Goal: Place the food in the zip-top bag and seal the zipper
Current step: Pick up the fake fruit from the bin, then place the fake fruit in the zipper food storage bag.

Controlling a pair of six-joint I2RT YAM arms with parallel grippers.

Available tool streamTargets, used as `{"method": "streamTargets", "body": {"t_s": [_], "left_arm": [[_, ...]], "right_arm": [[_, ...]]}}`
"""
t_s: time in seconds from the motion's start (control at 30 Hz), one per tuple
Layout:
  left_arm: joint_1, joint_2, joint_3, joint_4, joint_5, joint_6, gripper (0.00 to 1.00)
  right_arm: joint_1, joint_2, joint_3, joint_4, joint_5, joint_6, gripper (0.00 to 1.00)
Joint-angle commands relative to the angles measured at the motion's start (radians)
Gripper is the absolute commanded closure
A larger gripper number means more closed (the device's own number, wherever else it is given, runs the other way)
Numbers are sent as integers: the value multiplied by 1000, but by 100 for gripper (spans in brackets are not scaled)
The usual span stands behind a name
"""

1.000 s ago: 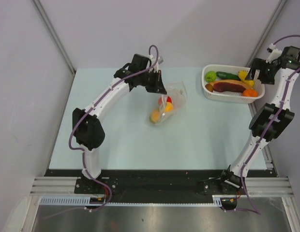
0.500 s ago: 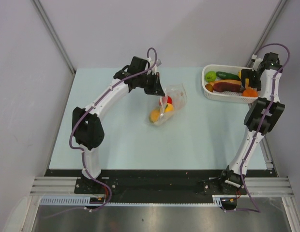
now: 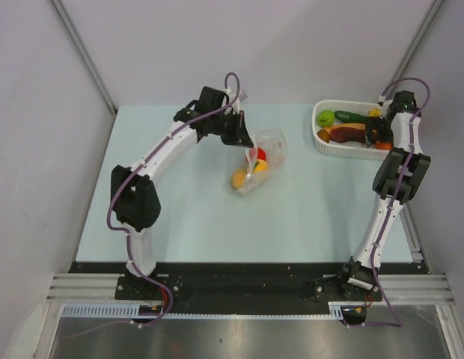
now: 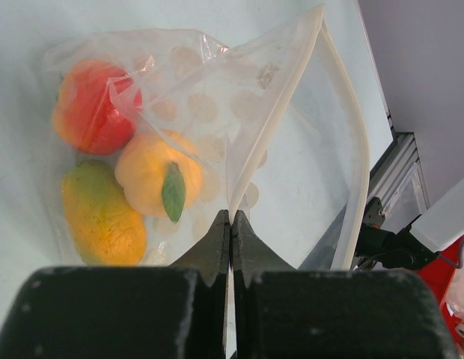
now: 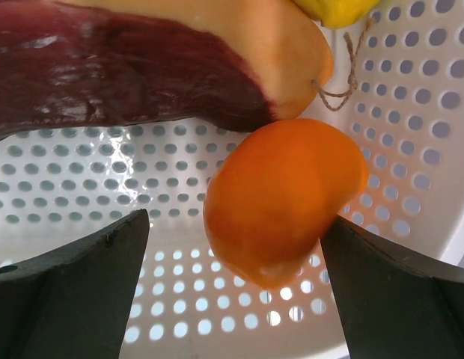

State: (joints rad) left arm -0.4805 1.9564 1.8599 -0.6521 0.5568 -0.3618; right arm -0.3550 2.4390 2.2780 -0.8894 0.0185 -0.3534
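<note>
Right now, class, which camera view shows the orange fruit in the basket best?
The right wrist view: the orange fruit sits close up in the white basket between the fingers of the open right gripper. The top view shows only a small orange speck; the left wrist view misses it.

Clear dotted zip-top bag on its side, zipper unsealed, red, yellow, orange food inside.
</note>
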Motion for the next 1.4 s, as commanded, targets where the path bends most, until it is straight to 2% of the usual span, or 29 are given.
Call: {"method": "streamTargets", "body": {"t_s": [0.0,0.1,0.2,0.23,0.3,0.33,0.4,0.43,0.5,0.63,0.83,0.93,1.03,1.13,1.27,1.37], "left_arm": [[13,1,24,23,23,-16,100],[14,9,27,22,25,-17,100],[14,19,35,9,29,-14,100],[13,21,38,6,28,-11,100],[16,24,41,0,25,-3,100],[16,24,42,-1,25,0,100],[14,22,42,-1,25,1,100],[16,22,42,-3,25,3,100],[14,21,39,-4,23,6,100],[14,16,39,-6,23,14,100],[16,9,38,-11,28,24,100],[16,7,38,-12,31,26,100],[16,9,38,-11,31,26,100],[14,7,38,-7,32,24,100],[13,1,38,-7,22,23,100],[13,-7,32,-11,22,23,100]], "right_arm": [[8,14,3,56,27,2,1],[8,23,-2,84,24,17,5],[8,20,-12,110,17,30,14],[7,15,-15,121,14,31,21],[2,-7,-40,135,5,37,29],[2,-18,-47,148,3,40,38],[-1,-55,-63,155,-8,53,49],[-1,-70,-66,158,-9,56,58],[1,-98,-84,170,-43,62,69],[10,-188,-109,196,-64,76,84],[34,-294,-109,167,-153,114,92],[65,-363,-110,149,-238,146,94],[117,-434,-113,122,-397,204,95],[203,-518,-139,124,-512,247,95],[379,-636,-228,142,-595,286,94],[461,-687,-285,155,-635,281,94]]}}
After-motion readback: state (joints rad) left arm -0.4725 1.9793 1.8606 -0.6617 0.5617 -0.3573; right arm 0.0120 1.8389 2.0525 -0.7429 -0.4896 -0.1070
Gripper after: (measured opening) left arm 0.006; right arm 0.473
